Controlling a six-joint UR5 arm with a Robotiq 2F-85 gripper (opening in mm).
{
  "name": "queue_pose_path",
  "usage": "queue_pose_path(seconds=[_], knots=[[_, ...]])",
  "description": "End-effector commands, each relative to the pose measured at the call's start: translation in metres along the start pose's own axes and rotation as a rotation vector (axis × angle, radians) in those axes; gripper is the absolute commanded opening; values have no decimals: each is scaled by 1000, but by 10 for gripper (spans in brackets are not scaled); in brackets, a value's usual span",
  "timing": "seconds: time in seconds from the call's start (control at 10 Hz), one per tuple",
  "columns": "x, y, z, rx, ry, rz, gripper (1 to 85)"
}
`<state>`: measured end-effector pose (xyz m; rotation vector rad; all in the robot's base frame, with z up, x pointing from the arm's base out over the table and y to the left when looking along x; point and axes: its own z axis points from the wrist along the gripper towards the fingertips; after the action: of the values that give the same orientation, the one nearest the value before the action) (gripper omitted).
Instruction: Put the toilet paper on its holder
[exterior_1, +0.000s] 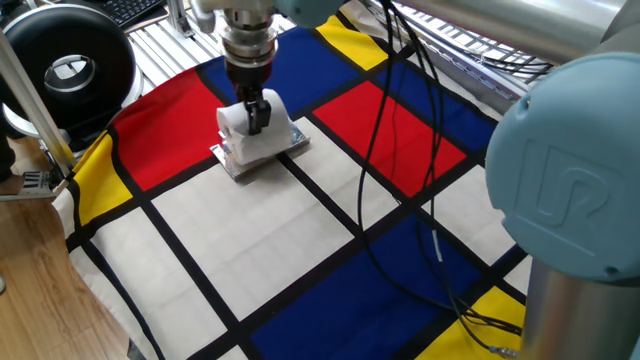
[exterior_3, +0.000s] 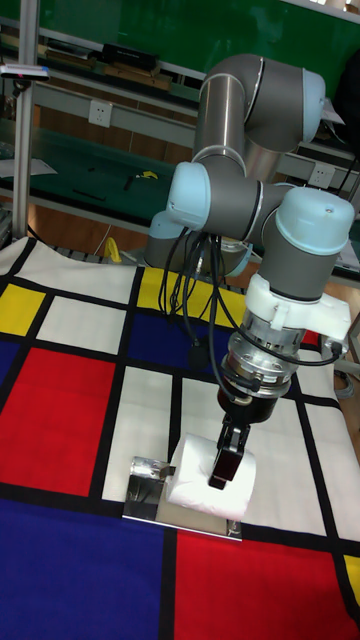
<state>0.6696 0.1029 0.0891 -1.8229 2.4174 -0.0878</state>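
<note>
The toilet paper (exterior_1: 276, 134), a fat white roll, lies on its side on the holder (exterior_1: 231, 163), a shiny silver plate on the cloth where red, blue and white squares meet. My gripper (exterior_1: 256, 111) comes straight down onto the roll and is shut on it, with one dark finger across the roll's curved side. In the tall fixed view the toilet paper (exterior_3: 193, 486) rests on the holder (exterior_3: 146, 481), whose left end sticks out past the roll. There the gripper (exterior_3: 226, 462) stands near the roll's middle, and its second finger is hidden.
A big black round device (exterior_1: 68, 68) stands at the back left beside a metal grating. Black cables (exterior_1: 398, 150) hang from the arm over the red square. The arm's large blue-grey joint (exterior_1: 570, 190) fills the right foreground. The cloth's left edge drops toward the wooden floor.
</note>
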Motion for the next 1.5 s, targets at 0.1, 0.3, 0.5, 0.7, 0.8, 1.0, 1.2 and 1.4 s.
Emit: queue_pose_path(seconds=[0.1, 0.3, 0.5, 0.7, 0.8, 1.0, 1.2, 1.4], knots=[[-5, -2, 0, -4, -28, 12, 33], [-4, -2, 0, -10, -29, 11, 110], [-3, -1, 0, -15, -29, 17, 110], [-1, -1, -1, -21, -24, 23, 110], [0, 1, -2, -30, -22, 27, 123], [1, 1, -2, -31, -20, 29, 140], [0, 0, 0, -30, -20, 29, 140], [-1, -1, 1, -28, -21, 29, 147]])
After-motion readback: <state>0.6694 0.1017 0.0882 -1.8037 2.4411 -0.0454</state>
